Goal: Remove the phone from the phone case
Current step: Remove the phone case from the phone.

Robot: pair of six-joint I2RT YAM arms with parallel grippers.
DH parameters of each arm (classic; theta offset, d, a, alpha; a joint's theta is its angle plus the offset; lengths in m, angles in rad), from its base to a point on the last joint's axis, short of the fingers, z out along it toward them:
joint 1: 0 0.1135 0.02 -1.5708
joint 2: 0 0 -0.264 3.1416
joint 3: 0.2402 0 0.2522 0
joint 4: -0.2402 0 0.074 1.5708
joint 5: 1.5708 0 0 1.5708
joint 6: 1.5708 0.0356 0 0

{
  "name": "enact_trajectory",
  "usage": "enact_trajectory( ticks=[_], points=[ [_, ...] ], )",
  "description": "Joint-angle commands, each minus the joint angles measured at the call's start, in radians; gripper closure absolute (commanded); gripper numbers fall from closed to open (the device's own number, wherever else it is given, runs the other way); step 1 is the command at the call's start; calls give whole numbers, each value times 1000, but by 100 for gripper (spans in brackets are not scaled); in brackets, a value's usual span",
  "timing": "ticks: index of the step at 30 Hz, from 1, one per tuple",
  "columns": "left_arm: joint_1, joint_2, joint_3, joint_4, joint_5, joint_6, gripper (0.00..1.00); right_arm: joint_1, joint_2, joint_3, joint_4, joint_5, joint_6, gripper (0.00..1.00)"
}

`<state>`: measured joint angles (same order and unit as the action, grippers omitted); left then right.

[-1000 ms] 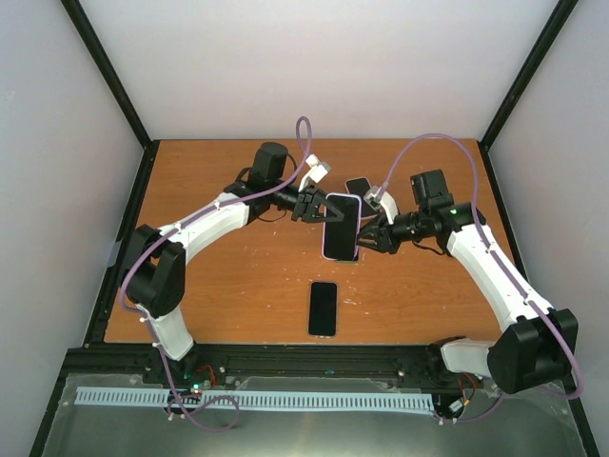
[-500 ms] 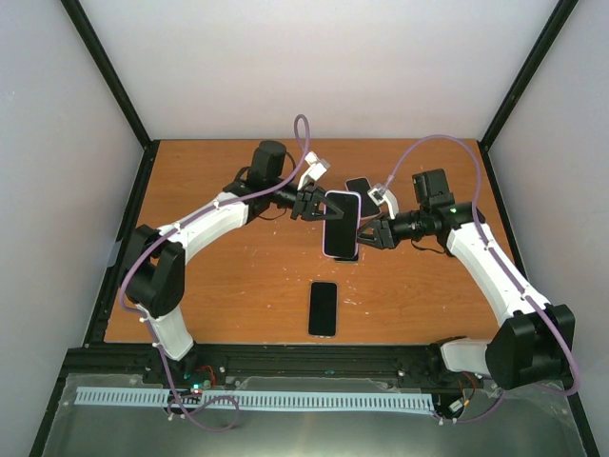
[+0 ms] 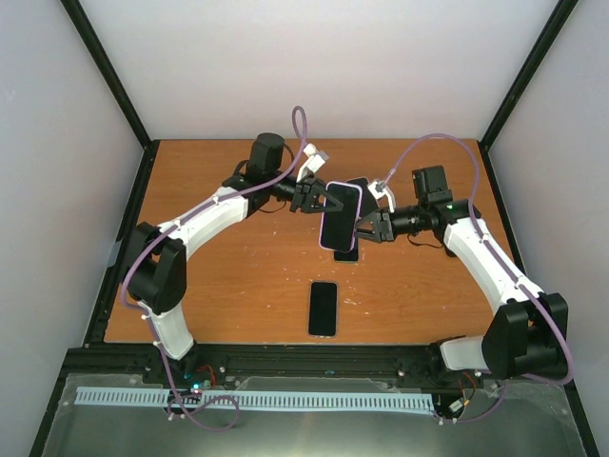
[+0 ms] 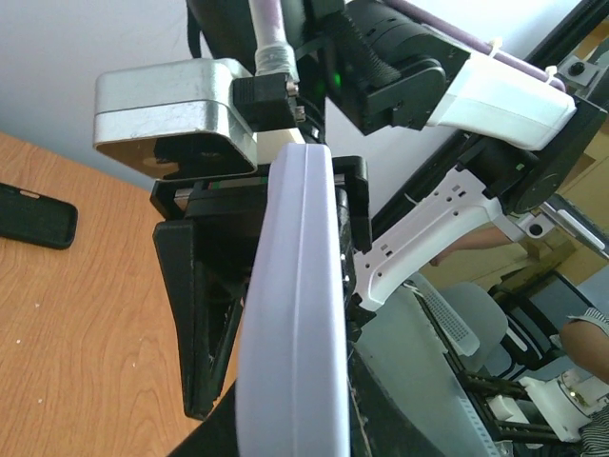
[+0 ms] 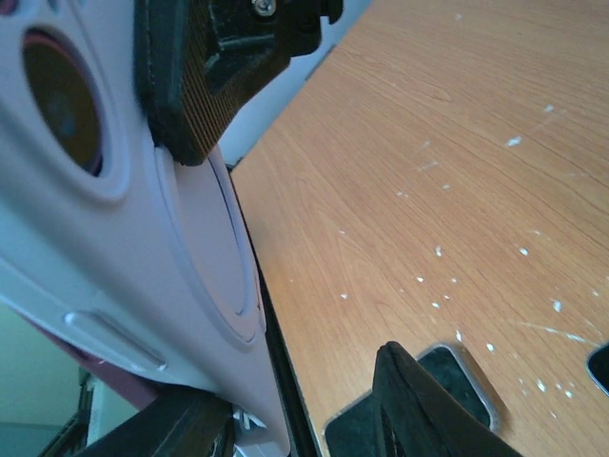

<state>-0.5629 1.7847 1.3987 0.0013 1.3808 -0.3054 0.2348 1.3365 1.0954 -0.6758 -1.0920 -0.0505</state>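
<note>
A lilac phone case point(image 3: 341, 217) with the dark-screened phone point(image 3: 340, 215) in it hangs tilted above the table's middle. My left gripper point(image 3: 319, 202) is shut on its upper left edge. In the left wrist view the case's point(image 4: 295, 314) side edge fills the centre. My right gripper point(image 3: 363, 228) is at the case's right edge and stands open. In the right wrist view the case's back point(image 5: 143, 248) lies by the lower left finger. A wide gap to the other finger point(image 5: 419, 405) shows table. A left fingertip pad point(image 5: 190, 86) presses on the case near the camera hole.
A bare black phone point(image 3: 324, 307) lies near the front edge. Another silver-edged phone point(image 5: 457, 381) lies flat under the held case. A black case point(image 4: 33, 214) rests on the far part of the wooden table point(image 3: 228, 276). Black frame posts stand at the corners.
The left arm has raised and tilted the cased phone toward the far side. The right gripper has followed it up and its jaws have spread wider.
</note>
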Motion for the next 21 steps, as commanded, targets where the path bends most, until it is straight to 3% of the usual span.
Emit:
enact_trajectory(
  ticks=[1, 6, 11, 14, 16, 21],
  points=[
    [-224, 92, -44, -184, 276, 26, 100, 24, 21, 151, 648, -251, 175, 61],
    [-224, 100, -33, -205, 258, 43, 100, 25, 17, 160, 645, -262, 187, 76],
    [-216, 97, -24, -199, 179, 44, 100, 25, 2, 133, 537, -224, 123, 90],
    [-183, 85, -53, -86, 123, -44, 98, 25, -21, 79, 499, -144, 116, 97],
    [-146, 74, -75, -19, 59, -103, 92, 25, -38, 21, 488, -110, 123, 97],
    [-36, 14, -125, 136, -122, -226, 57, 24, -74, -86, 419, 21, 129, 97]
  ],
)
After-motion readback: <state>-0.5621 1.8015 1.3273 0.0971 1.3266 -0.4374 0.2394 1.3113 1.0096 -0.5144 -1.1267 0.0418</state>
